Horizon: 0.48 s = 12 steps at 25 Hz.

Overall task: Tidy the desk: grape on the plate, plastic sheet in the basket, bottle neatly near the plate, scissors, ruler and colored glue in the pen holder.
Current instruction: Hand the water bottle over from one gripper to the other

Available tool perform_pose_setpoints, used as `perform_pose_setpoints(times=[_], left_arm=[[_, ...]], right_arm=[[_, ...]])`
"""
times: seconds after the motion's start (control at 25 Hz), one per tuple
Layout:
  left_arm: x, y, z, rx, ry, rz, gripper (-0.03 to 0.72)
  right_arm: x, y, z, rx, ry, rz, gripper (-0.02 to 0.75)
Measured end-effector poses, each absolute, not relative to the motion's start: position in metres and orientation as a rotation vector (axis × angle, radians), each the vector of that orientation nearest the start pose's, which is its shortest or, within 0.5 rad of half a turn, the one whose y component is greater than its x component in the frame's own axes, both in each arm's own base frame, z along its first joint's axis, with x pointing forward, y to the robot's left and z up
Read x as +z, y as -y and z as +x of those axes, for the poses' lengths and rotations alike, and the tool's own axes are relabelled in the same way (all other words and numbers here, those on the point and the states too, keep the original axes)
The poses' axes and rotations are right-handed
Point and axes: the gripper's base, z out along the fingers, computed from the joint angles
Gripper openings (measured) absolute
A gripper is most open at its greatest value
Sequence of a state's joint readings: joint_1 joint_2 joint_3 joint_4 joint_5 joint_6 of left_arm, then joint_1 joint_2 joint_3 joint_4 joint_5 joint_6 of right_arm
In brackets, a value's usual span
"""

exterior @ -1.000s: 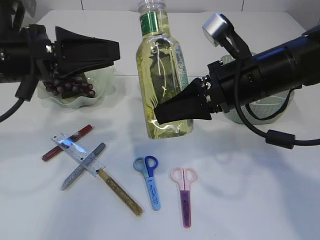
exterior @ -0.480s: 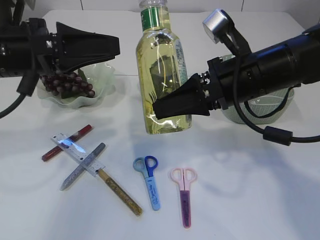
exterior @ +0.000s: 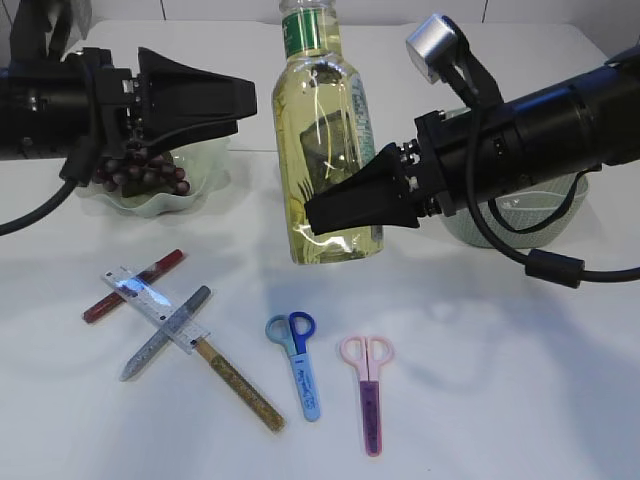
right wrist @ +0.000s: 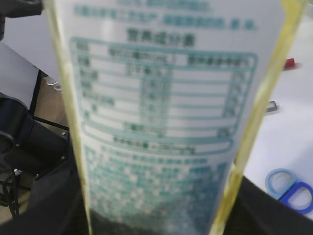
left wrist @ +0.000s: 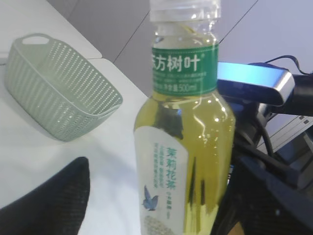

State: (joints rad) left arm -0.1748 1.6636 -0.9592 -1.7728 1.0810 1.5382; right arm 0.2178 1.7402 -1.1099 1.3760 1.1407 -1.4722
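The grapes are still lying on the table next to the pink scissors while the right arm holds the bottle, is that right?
Not quite. The exterior view shows the grapes already in the green plate, far from the pink scissors. The right gripper does hold the bottle.

The bottle [exterior: 325, 150] was clear glossy plastic with a smooth printed label. The basket [left wrist: 58, 93] looked like matt, perforated pale-green plastic. Both end effectors, left [exterior: 200, 95] and right [exterior: 350, 205], were matt black. The tabletop [exterior: 480, 350] was smooth, faintly shiny white. The glue sticks [exterior: 240, 385] glittered; the scissors [exterior: 300, 360] had glossy plastic handles.
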Motion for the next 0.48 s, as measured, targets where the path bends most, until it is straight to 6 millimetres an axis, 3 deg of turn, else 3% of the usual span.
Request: perform_pose_setpoints(times=[0.24,0.48], left_arm=[[0.27,0.152,0.31,-1.429,-1.813,0.579,0.67],[0.258,0.166,0.32,-1.508,-1.817,0.611,0.652]], right_arm=[[0.25,-0.152,0.31,1.278,-1.963,-1.013,0.455],[0.25,-0.151,0.31,1.277,-1.975,-1.016,0.455]])
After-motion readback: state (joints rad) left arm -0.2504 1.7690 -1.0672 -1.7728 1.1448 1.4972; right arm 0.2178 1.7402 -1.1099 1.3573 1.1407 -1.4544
